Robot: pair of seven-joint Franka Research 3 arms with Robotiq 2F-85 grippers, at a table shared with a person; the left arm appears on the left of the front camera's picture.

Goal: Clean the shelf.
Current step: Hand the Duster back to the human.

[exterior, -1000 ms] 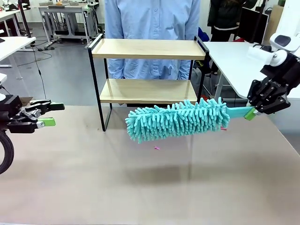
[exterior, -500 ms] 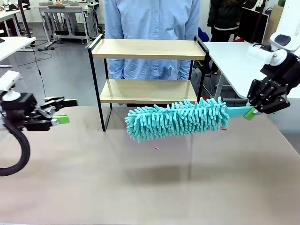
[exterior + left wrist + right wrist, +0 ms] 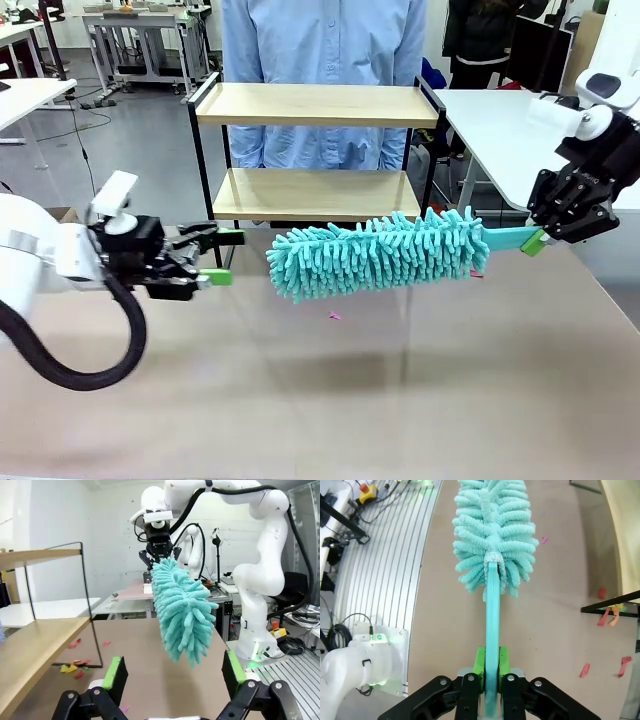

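Holding a fluffy teal microfibre duster (image 3: pixel 375 256) clamped in our right end effector (image 3: pixel 541 241) beside the two-tier wooden black-framed shelf (image 3: pixel 318 105), our left end effector (image 3: pixel 222 257) gapes, ungripped.

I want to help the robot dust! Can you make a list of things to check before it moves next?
1. Duster held tight: ok, the right gripper is shut on its handle.
2. Duster off the table: ok, it hangs in the air.
3. Shelf boards free of things: ok in the front view.
4. Left gripper ready: ok, open, beside the shelf's front left leg.
5. Scraps near a shelf leg: not ok, coloured bits lie on the table.
6. Person out of the way: cannot tell, standing right behind the shelf.
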